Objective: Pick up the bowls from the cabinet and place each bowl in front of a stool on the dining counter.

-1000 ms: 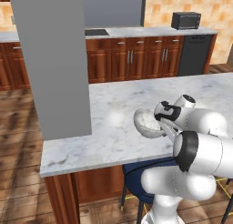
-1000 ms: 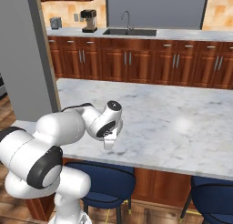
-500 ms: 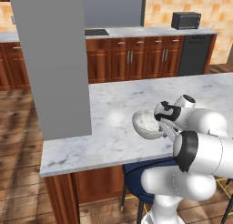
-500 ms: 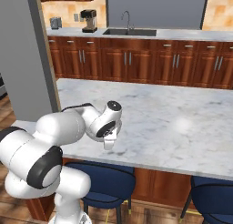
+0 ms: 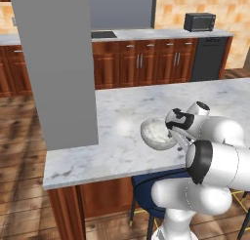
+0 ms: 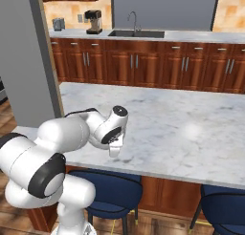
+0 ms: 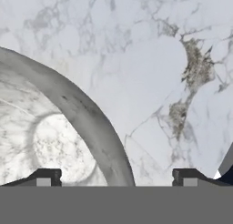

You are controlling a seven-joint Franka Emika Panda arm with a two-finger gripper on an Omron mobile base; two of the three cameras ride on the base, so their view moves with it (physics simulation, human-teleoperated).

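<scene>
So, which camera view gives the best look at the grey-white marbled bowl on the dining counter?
The left base view: most of the grey-white marbled bowl shows against the dining counter, above a blue stool. The hand view shows its rim and inside very close. In the right base view the arm blocks it.

grey-white marbled bowl (image 5: pixel 157 133), dark blue stool (image 6: pixel 112 191)

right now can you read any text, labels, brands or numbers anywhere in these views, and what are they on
No readable text, label, brand or number anywhere.
The microwave, coffee maker and toaster on the wall counter are too small to show any marking.
The marbled bowl and the dining counter carry only veining, no writing.
</scene>
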